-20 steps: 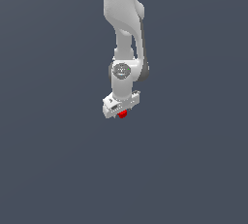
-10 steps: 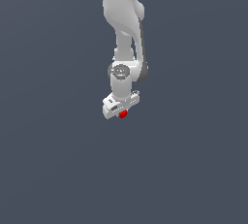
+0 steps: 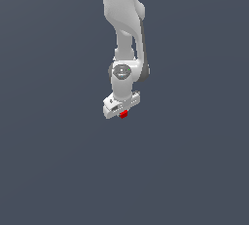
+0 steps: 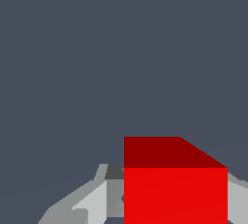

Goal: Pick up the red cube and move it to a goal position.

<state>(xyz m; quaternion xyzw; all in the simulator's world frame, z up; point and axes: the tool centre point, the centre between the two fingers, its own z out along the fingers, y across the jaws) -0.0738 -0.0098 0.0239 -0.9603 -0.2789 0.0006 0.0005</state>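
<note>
The gripper (image 3: 122, 112) is closed on the red cube (image 3: 123, 115), which sits directly beneath the white hand between the fingers (image 4: 94, 201), not offset to the exterior view's left or right. The cube is tiny, bright red and plain-faced. No goal marker is visible.

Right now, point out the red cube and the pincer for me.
red cube (image 4: 175, 194), wrist view, on its bright front face.
pincer (image 3: 123, 113), exterior view, midway between its fingertips, where the cube sits.
</note>
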